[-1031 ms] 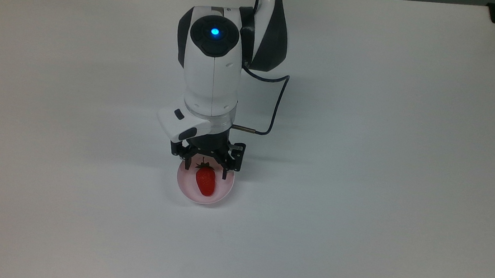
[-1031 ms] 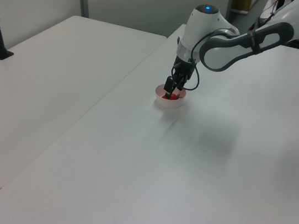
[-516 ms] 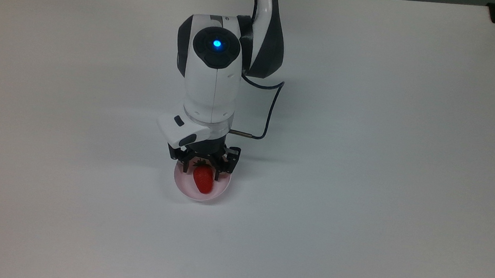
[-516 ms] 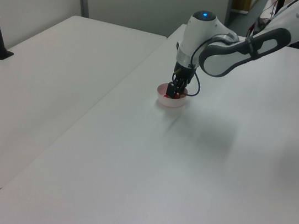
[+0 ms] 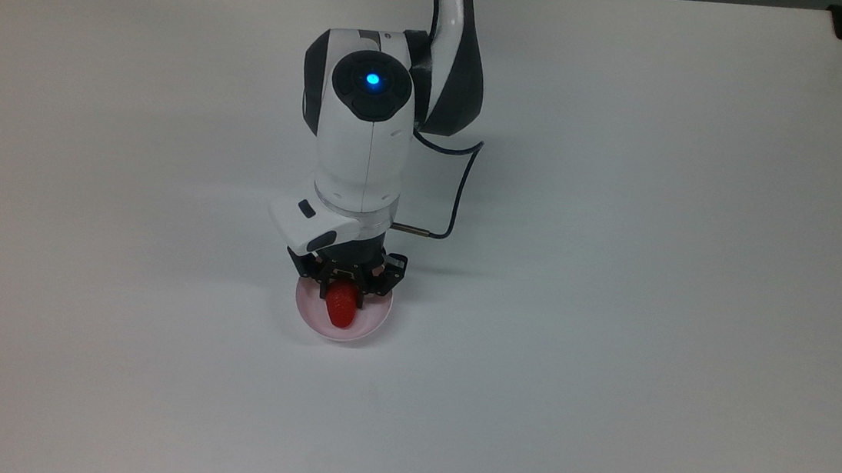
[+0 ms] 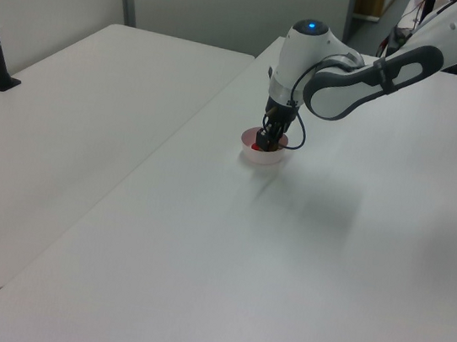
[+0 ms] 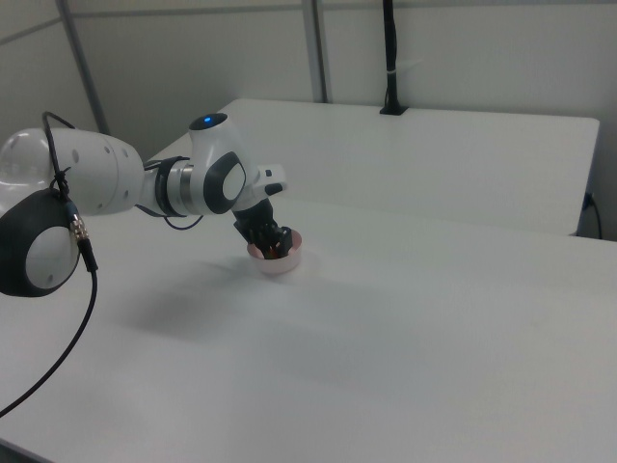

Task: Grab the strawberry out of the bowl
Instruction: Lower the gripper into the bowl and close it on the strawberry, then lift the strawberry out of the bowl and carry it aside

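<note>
Strawberry: the strawberry (image 5: 340,312) is lying inside the pink bowl, red tip pointing toward the top view's bottom edge. Its leafy end is tucked under the black fingers now; a second ago the green cap was plainly showing. From the left view it's just a red speck (image 6: 256,147) inside the rim.

Bowl: the bowl (image 5: 374,326) is sitting on the white table, pretty much straight below the wrist. It's a touch further toward the top view's left than a second ago, looks like it got nudged. Also showing in the left view (image 6: 268,157) and the right view (image 7: 289,264).

Gripper: the gripper (image 5: 343,292) is reaching down into the bowl with its fingers pinching in on the upper end of the strawberry. A second ago they were spread wide on either side of the cap; half a second ago, partway in. Seen too in the left view (image 6: 265,140) and the right view (image 7: 274,245).

Arm: the arm (image 5: 363,134) is standing nearly vertical over the bowl, blue light glowing on top, sitting lower in the top view than a second ago.

Cable: a dark cable (image 5: 458,194) is looping off the wrist toward the top view's right.

Table: the table (image 5: 655,290) is white; a second white table (image 6: 84,108) is butting up against it on the left view's left.
</note>
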### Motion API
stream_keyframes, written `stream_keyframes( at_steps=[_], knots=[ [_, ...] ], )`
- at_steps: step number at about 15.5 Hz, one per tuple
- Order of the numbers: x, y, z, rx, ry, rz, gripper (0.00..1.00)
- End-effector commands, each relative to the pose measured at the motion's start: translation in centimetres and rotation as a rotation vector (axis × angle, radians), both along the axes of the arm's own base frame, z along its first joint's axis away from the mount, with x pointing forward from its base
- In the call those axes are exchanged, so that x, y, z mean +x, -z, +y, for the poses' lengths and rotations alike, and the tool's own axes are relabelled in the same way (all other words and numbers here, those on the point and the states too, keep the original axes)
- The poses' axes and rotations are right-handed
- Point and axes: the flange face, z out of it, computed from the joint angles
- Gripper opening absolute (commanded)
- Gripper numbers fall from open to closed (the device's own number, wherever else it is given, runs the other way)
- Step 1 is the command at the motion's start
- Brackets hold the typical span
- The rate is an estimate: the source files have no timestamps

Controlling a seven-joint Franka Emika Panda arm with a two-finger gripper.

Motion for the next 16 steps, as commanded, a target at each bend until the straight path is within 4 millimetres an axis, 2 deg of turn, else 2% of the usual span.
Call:
stream_keyframes(
  at_steps=[1, 4, 8, 11, 13, 16],
  knots=[
    [0.1, -2.3, 0.5, 0.003, 0.011, -0.034, 0.30],
    [-0.4, -4.0, 0.2, -0.001, 0.023, -0.014, 0.30],
    [-1.4, -8.3, -1.7, -0.023, 0.027, 0.007, 0.30],
    [-2.2, -9.7, -5.0, -0.059, -0.058, 0.059, 0.30],
    [-2.6, -9.5, -8.7, -0.084, -0.135, 0.098, 0.30],
    [-3.4, -7.7, -14.2, -0.120, -0.257, 0.158, 0.32]
  ],
)
